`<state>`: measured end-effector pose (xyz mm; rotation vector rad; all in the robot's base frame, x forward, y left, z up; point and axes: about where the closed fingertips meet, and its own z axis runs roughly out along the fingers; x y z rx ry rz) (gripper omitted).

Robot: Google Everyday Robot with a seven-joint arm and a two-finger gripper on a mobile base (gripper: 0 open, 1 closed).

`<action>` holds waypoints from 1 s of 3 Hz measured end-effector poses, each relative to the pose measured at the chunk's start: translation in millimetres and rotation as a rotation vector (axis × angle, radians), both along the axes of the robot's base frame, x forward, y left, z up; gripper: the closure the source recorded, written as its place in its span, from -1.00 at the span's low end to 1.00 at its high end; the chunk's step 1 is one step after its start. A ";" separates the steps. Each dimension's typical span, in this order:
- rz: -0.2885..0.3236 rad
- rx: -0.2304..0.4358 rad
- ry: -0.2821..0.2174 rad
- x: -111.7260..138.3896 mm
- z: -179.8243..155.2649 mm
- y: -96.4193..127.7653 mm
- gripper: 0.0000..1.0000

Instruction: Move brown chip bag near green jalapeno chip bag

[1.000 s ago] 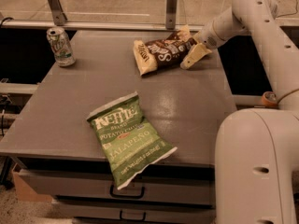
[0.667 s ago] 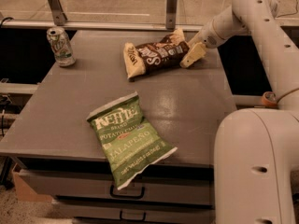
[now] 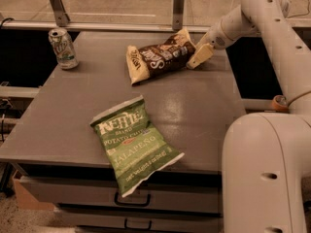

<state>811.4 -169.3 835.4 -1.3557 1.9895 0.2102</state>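
Observation:
The brown chip bag [image 3: 159, 57] lies at the back of the grey table [image 3: 204, 106], its cream-tan right end raised. My gripper [image 3: 194, 55] is at that right end, shut on the bag's edge. One cream finger [image 3: 201, 56] shows below the bag's end; the other is hidden behind it. The green jalapeno chip bag [image 3: 133, 142] lies flat near the table's front edge, left of the middle, well apart from the brown bag.
A drink can [image 3: 63, 48] stands at the table's back left corner. A metal rail with posts [image 3: 178, 8] runs behind the table. The robot's white body [image 3: 265, 174] stands at the table's front right. Drawers [image 3: 131, 200] sit under the front edge.
The brown chip bag has slid left across the back of the table with the gripper at its right end. The green bag and the can have not moved.

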 end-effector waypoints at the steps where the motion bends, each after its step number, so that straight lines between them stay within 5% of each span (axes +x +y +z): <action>1: 0.000 0.000 0.000 0.0 2.1 0.0 1.00; 3: 0.000 0.000 0.000 -0.1 4.3 0.1 1.00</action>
